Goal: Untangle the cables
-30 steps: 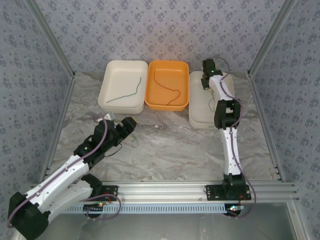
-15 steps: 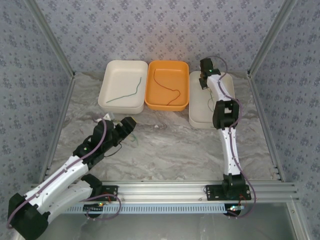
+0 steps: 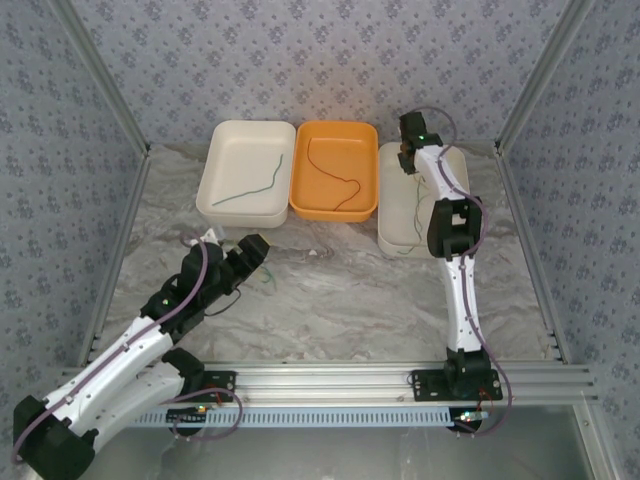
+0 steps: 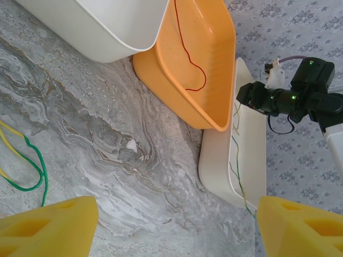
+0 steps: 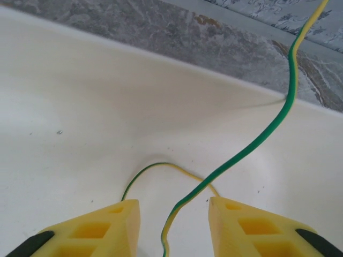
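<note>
A green-and-yellow cable runs loose between the spread fingers of my right gripper, which hangs open over the far end of the right white tray. That cable lies along the tray, with its near end trailing over the rim. A dark green cable lies in the left white tray. A red cable rests in the orange tray. Another green-and-yellow cable is looped on the table beside my left gripper, which is open and holds nothing.
The three trays stand side by side at the back of the marble table. Metal frame rails border the table at left and right. A small white fleck lies on the table in front of the orange tray.
My right gripper has gone from shut to open, letting go of the green-and-yellow cable, which now lies along the right tray. The left arm has barely moved.
</note>
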### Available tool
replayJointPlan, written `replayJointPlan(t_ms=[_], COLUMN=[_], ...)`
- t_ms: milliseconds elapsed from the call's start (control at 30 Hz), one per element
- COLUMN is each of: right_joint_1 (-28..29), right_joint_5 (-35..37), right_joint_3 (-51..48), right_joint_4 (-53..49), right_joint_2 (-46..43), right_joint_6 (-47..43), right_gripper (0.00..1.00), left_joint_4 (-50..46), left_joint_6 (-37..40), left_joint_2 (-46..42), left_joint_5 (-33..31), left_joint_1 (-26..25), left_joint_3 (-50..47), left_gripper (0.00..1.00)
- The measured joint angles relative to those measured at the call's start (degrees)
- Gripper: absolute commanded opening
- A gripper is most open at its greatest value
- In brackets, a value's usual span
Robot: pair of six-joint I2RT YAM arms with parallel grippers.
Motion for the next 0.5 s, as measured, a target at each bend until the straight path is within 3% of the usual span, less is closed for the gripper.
replayJointPlan(t_ms=[300, 500], right_joint_1=[-1.4, -6.6], right_joint_5=[-6.0, -13.2], right_joint_3=[-6.7, -11.0], right_joint_4=[0.1, 2.8], right_joint_2=[-11.3, -20.7], right_joint_6=[6.5, 14.8], right_gripper=[0.46, 0.44], left_joint_4=[-2.6, -4.4], left_joint_6=[0.4, 1.1], left_joint_2=[-0.8, -0.8], left_joint_5=[-0.1, 0.0], left_joint_1=[0.0, 0.0], left_joint_3=[0.1, 0.3], left_gripper=[0.79, 0.79])
